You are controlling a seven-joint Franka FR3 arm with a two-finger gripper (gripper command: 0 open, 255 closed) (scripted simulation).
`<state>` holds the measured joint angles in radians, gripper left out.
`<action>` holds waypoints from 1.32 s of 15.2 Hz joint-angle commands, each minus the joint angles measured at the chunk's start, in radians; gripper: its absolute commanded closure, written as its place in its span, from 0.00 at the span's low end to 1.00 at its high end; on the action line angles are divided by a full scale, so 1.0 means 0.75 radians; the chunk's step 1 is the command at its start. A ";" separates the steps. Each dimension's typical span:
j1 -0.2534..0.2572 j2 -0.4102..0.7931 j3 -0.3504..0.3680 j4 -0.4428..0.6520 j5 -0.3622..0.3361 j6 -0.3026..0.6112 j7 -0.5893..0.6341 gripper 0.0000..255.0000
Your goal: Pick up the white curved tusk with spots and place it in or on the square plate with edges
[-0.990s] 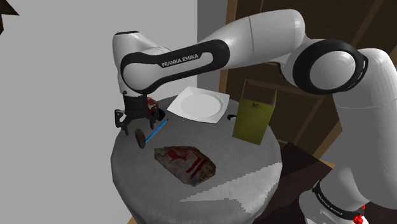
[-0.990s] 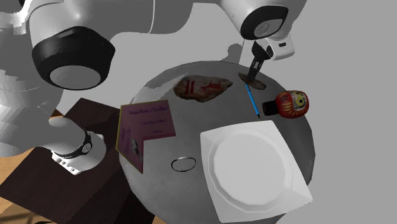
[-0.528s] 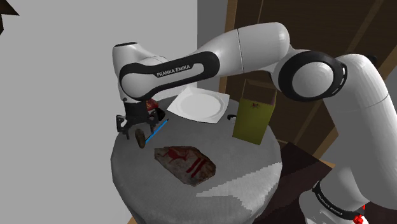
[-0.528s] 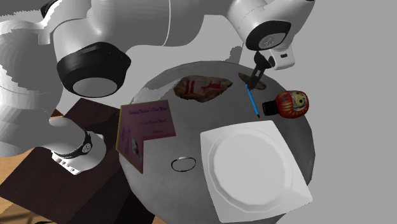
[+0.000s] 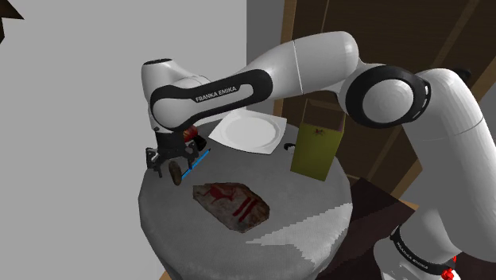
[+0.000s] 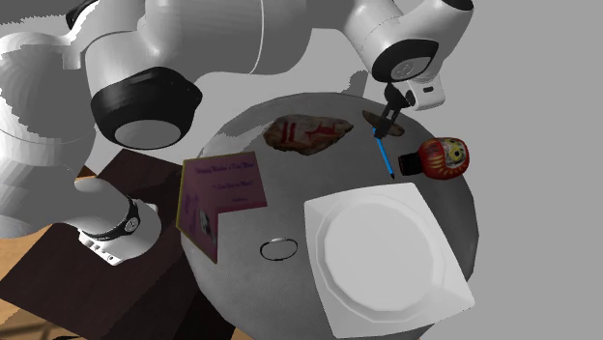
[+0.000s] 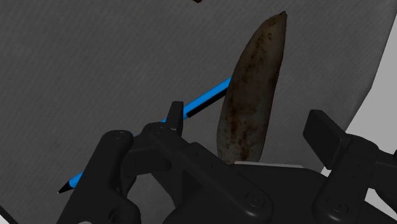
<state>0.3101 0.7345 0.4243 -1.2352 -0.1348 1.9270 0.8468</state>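
Gripper (image 7: 247, 121) with fingers released and standing apart, straddling the tusk (image 7: 254, 95), which lies flat on the grey round table (image 5: 318, 215). The tusk is drawn mottled brown-grey rather than white. Neither finger appears to touch it. A blue pen (image 7: 203, 102) lies just beside the tusk and passes under its thick end. Over the last second the hand has sunk from above the tusk to its level, so the approach seems finished and closing the fingers is the likely next step. The wrist points straight down, and the white arm (image 5: 238, 79) reaches toward the shoulder view's left with its elbow high. The square white plate (image 6: 382, 256) lies well apart, past a red doll (image 6: 443, 157).
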 commanded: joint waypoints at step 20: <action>0.011 -0.030 0.009 0.116 0.010 -0.141 0.005 1.00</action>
<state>0.3168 0.7127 0.4305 -1.1623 -0.1279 1.8351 0.8502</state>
